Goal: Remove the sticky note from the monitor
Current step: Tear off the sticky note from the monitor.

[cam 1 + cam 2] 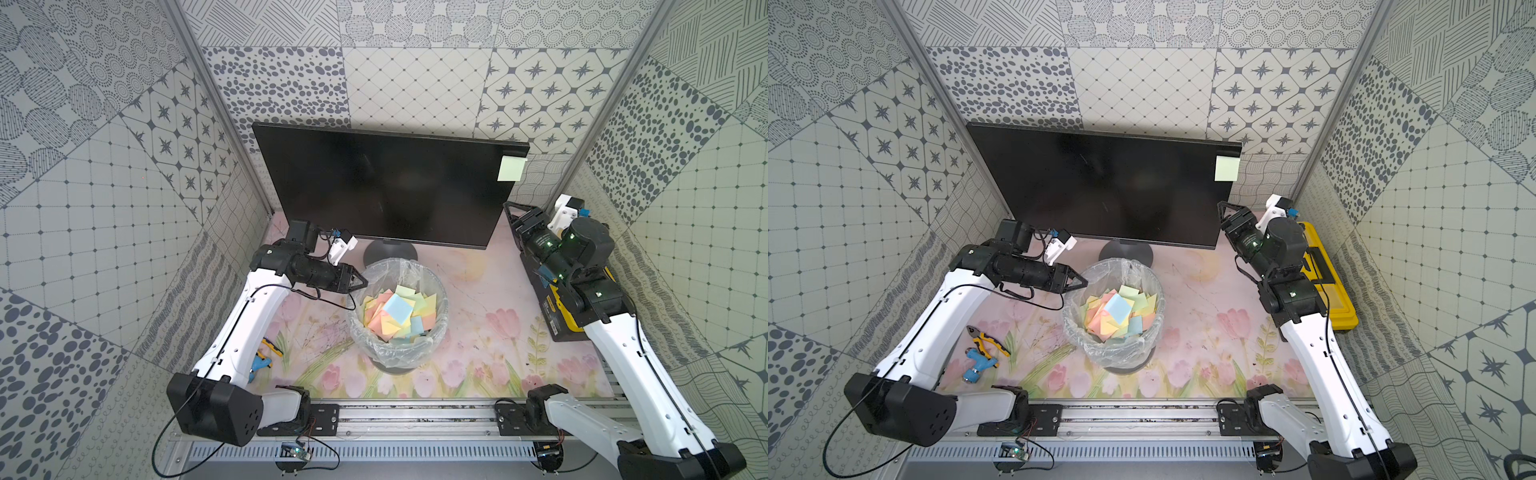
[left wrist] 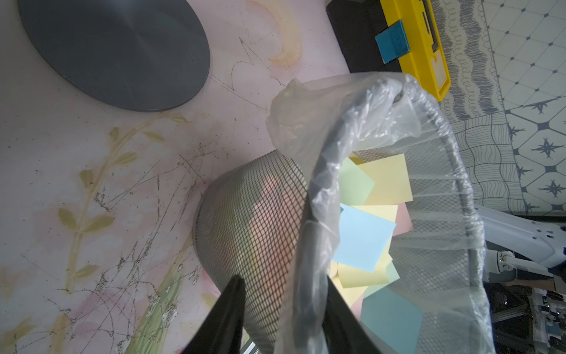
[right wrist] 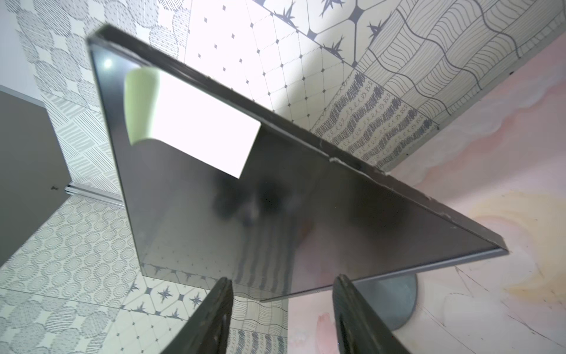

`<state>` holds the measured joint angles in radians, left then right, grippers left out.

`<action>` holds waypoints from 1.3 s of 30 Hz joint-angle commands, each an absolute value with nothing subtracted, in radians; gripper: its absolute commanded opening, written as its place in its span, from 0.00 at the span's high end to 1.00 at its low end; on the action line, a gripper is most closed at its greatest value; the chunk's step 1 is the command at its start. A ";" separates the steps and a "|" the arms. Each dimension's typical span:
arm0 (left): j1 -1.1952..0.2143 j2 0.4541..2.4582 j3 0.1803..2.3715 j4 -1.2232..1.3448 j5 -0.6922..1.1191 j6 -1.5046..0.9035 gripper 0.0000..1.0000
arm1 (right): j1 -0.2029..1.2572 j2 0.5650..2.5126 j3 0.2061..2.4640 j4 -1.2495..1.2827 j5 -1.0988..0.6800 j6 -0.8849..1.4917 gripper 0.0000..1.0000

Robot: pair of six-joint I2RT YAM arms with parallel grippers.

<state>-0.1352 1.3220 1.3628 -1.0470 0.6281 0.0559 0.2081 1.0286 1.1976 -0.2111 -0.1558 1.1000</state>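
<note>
Pincers: right pincer [image 1: 510, 208] sits right of centre in both top views. Its jaws are parted with nothing between them, and it points toward the monitor's right edge without touching it. The right wrist view shows its fingers [image 3: 214, 315] apart with the screen beyond.

Left pincer [image 1: 360, 283]: left of centre, clamped on the bin rim. In the left wrist view one finger lies outside the mesh wall and one inside, with rim and liner between them.

Note [image 1: 511, 168]: pale green, square, stuck on the screen's upper right corner. It is above the right pincer and apart from it. In the right wrist view it is washed out to white, green at one end.

Monitor [image 1: 382, 183]: upright at back centre, screen dark. Its round grey base [image 1: 390, 251] rests on the mat just behind the bin.

Bin [image 1: 441, 307]: mesh with a clear liner, centre of frame. It holds loose papers [image 1: 397, 311] in blue, yellow, green and pink.

Toolbox [image 1: 1335, 299]: yellow and black, at the mat's right edge, partly under the right arm.

Pliers [image 1: 988, 338] and blue tool [image 1: 978, 368]: lower left, beside the left arm.

Mat [image 1: 478, 332]: pink, floral.
</note>
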 commanded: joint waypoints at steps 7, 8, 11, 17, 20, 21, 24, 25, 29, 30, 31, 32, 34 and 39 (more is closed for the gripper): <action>-0.134 1.325 1.382 -1.069 0.655 0.069 0.58 | 0.103 1.077 1.281 -0.094 -0.289 1.147 0.45; -0.134 1.326 1.382 -1.069 0.655 0.069 0.58 | 0.095 1.083 1.284 -0.080 -0.298 1.155 0.46; -0.133 1.326 1.384 -1.069 0.655 0.069 0.58 | 0.083 1.108 1.299 -0.048 -0.321 1.178 0.47; -0.134 1.327 1.382 -1.069 0.655 0.069 0.58 | 0.078 1.147 1.325 -0.012 -0.334 1.203 0.47; -0.135 1.327 1.382 -1.069 0.655 0.069 0.58 | 0.077 1.157 1.326 -0.001 -0.333 1.210 0.47; -0.134 1.327 1.383 -1.069 0.655 0.069 0.58 | 0.077 1.159 1.325 0.001 -0.333 1.212 0.48; -0.133 1.325 1.382 -1.070 0.656 0.069 0.58 | 0.076 1.165 1.327 0.016 -0.332 1.217 0.49; -0.134 1.325 1.381 -1.069 0.655 0.069 0.58 | 0.077 1.167 1.327 0.017 -0.331 1.219 0.50; -0.134 1.324 1.382 -1.068 0.656 0.069 0.58 | 0.077 1.172 1.332 0.029 -0.327 1.224 0.55; -0.134 1.325 1.382 -1.068 0.657 0.069 0.58 | 0.077 1.173 1.334 0.031 -0.326 1.224 0.56; -0.134 1.325 1.382 -1.067 0.657 0.069 0.58 | 0.077 1.173 1.336 0.031 -0.326 1.224 0.57; -0.135 1.325 1.382 -1.068 0.657 0.069 0.58 | 0.077 1.173 1.338 0.032 -0.324 1.224 0.58; -0.134 1.325 1.381 -1.068 0.658 0.069 0.58 | 0.077 1.174 1.342 0.034 -0.324 1.223 0.60; -0.134 1.325 1.382 -1.068 0.658 0.069 0.58 | 0.077 1.173 1.344 0.034 -0.319 1.224 0.68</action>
<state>-0.1352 1.3224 1.3651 -1.0481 0.6281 0.0559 0.0807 1.1664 1.3159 -0.0200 -0.3214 1.2247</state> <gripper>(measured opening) 0.418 0.325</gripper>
